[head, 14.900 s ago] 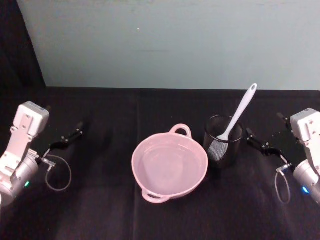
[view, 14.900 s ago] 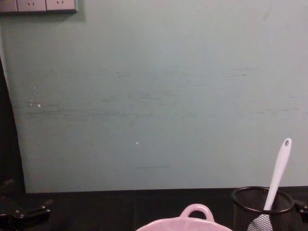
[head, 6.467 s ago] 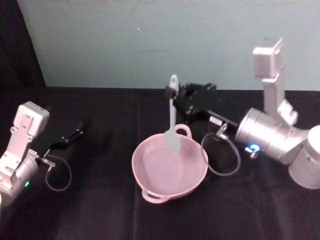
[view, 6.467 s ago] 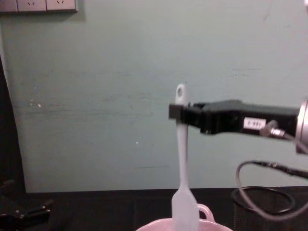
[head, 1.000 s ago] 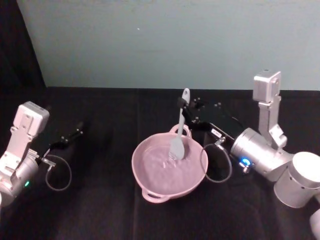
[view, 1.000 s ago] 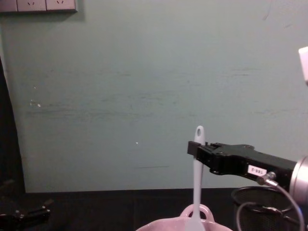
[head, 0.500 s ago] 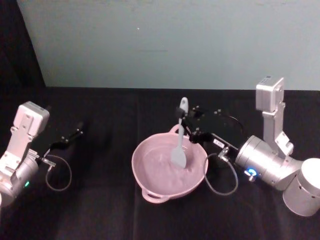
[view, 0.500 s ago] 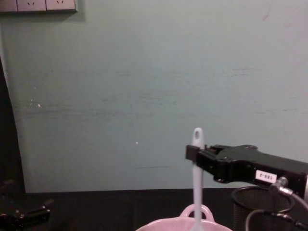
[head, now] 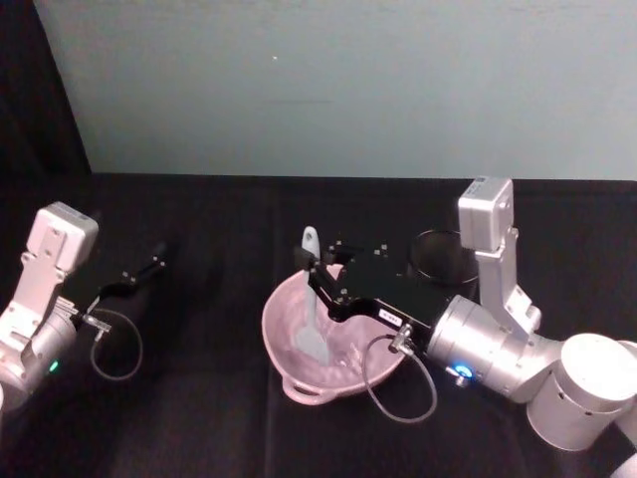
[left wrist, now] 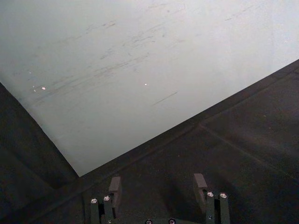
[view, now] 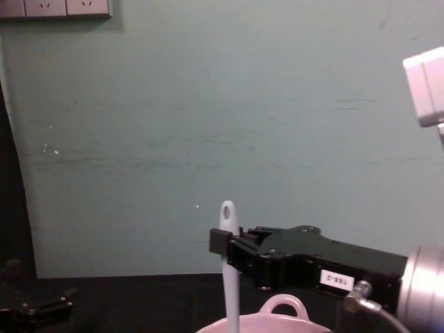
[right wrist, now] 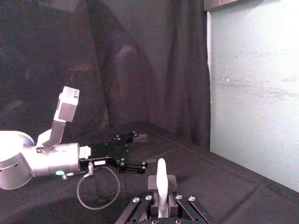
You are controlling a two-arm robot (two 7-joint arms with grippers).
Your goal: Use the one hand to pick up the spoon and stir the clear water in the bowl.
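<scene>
The pale pink bowl (head: 277, 317) sits at the table's middle, and its loop handle (view: 283, 303) shows low in the chest view. The white spoon (head: 315, 334) stands nearly upright, its blade down inside the bowl's left half and its holed handle end (view: 228, 211) sticking up. My right gripper (head: 318, 276) reaches in from the right over the bowl and is shut on the spoon handle (right wrist: 161, 179) just below the hole. The black body of the right gripper (view: 225, 244) hides much of the bowl's right side. My left gripper (left wrist: 157, 186) rests open and parked at the far left (head: 139, 273).
A black wire-mesh cup (head: 444, 257) stands behind the right arm, to the right of the bowl. A loose cable loop (head: 398, 383) hangs from the right wrist over the bowl's front rim. A pale wall closes the back of the black table.
The right gripper has swept the spoon leftward across the bowl, from its right-middle to its left half, and the arm now reaches farther over the bowl. The left arm has not moved.
</scene>
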